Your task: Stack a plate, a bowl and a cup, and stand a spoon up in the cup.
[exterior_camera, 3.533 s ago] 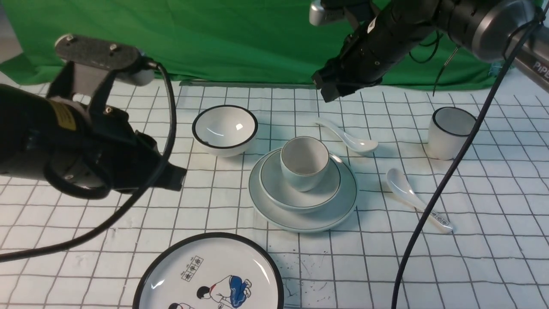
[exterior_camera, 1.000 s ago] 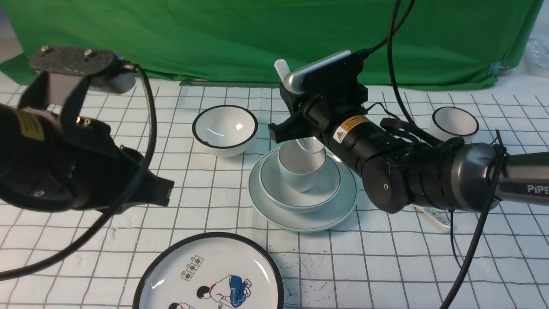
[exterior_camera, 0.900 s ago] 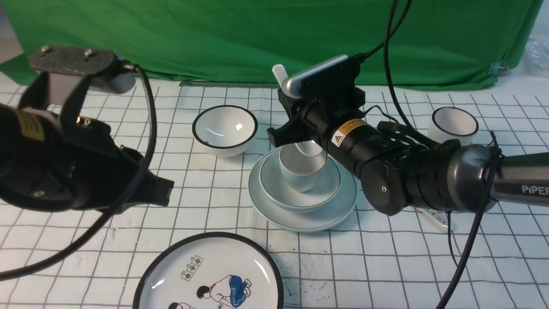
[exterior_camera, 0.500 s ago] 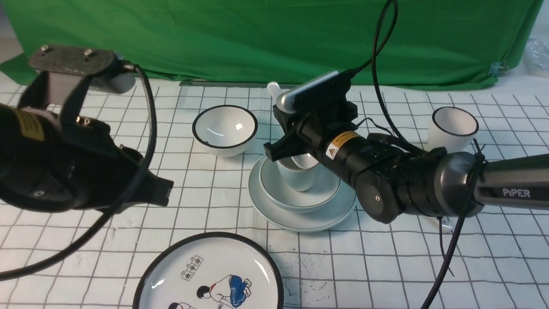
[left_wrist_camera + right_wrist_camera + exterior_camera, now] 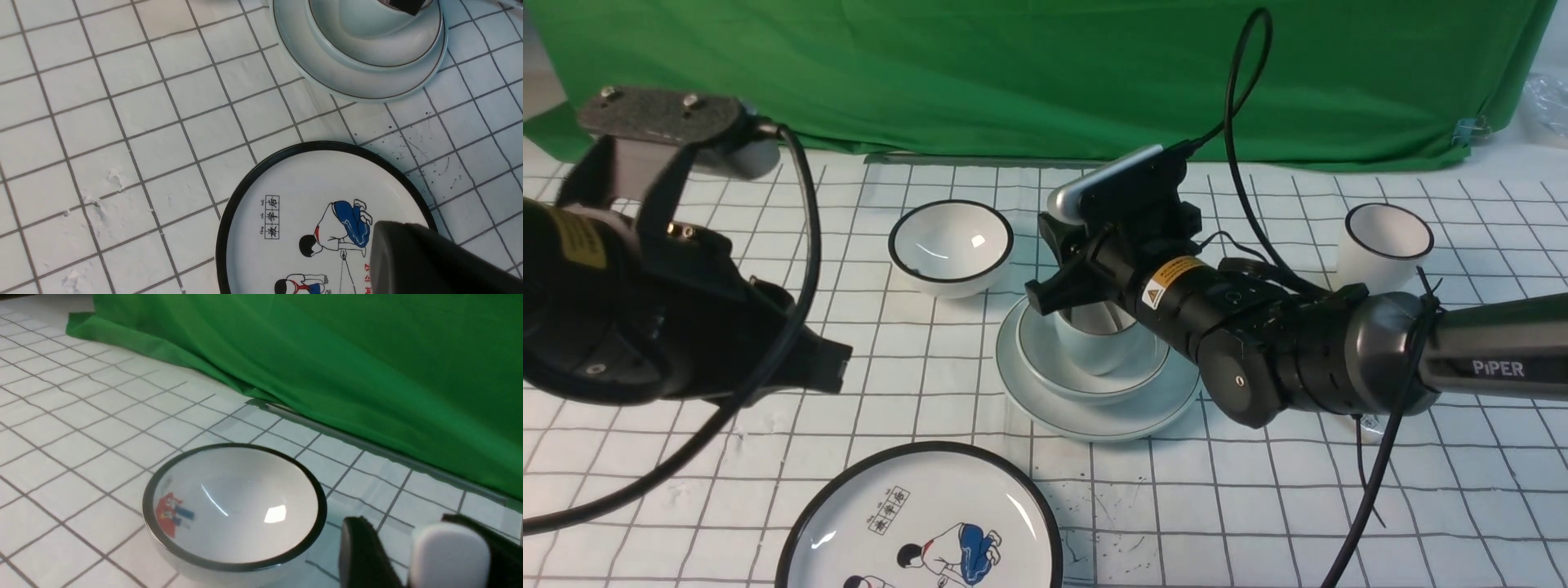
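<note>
Checked cloth (image 5: pixel 931 392), green backdrop. Plate (image 5: pixel 1094 420), bowl (image 5: pixel 1086 384) and cup (image 5: pixel 1094 347) stood stacked directly under the right gripper (image 5: pixel 1062 286); stacking judged done. Spoon (image 5: pixel 449 555): handle between that gripper's fingers, lower end hidden, probably in the cup; held or let go could not be told. Left gripper (image 5: pixel 841 363): clenched, empty, well aside. Against the earliest frame: spoon gone from the cloth, right arm lowered.

The black-rimmed deep white bowl (image 5: pixel 951 245) is shiny. The pale grey-white round plate (image 5: pixel 1094 420) is smooth and duller. The green curtain (image 5: pixel 980 73) is creased cloth. The checked white counter (image 5: pixel 1258 506) looks matt.
</note>
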